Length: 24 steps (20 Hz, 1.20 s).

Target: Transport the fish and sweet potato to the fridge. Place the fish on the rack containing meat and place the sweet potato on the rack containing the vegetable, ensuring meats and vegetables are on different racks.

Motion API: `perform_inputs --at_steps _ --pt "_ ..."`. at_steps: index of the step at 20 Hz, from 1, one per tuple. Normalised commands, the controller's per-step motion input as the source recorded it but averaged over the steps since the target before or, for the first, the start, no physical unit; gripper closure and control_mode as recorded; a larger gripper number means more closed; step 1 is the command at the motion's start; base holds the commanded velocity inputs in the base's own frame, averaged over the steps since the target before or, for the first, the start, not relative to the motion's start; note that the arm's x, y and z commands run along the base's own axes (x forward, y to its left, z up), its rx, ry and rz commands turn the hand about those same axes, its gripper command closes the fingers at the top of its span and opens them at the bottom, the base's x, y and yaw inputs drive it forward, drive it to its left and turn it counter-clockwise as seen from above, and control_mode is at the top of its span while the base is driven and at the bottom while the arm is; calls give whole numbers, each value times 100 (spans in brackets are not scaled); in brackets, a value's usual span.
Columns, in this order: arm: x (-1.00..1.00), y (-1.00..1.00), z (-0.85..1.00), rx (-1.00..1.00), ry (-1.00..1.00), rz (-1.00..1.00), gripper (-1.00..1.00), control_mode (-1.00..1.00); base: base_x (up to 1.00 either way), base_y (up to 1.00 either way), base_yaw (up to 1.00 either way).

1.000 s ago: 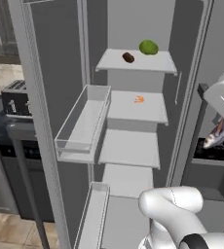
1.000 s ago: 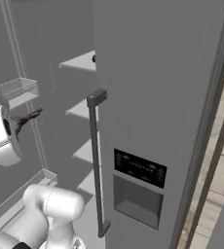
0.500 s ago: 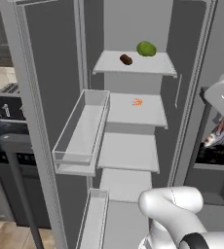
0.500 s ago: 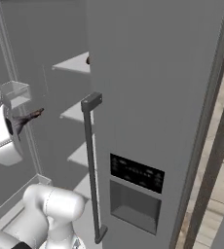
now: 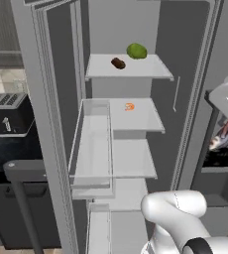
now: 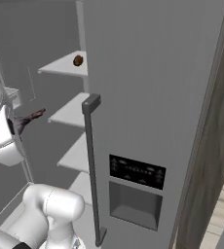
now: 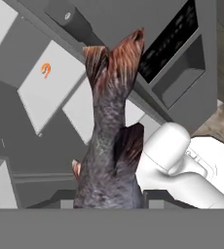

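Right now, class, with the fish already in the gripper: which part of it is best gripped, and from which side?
The thick body end of the fish, from behind, opposite the tail. In the hand view the body is broad near the gripper and narrows toward the forked tail, which points away. The jaws are shut on that thick end.

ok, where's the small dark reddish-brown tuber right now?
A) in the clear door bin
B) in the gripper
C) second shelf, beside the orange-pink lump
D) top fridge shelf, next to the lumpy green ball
D: the dark reddish-brown tuber lies on the top pale grey fridge shelf beside the lumpy green ball.
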Motion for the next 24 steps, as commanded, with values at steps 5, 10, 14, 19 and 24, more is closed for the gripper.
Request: perform_inputs --at_steps 5,10,14,19,24 --pt "0 0 0 0 0 0 100 100 49 0 -15" --pt "0 0 0 0 0 0 100 100 36 0 -1" --pt "16 10 -8 0 0 1 100 -100 27 7 0" --pt "49 18 -25 -1 -4 4 100 -100 0 0 0" --pt "47 23 -31 -5 -3 1 100 -100 0 0 0"
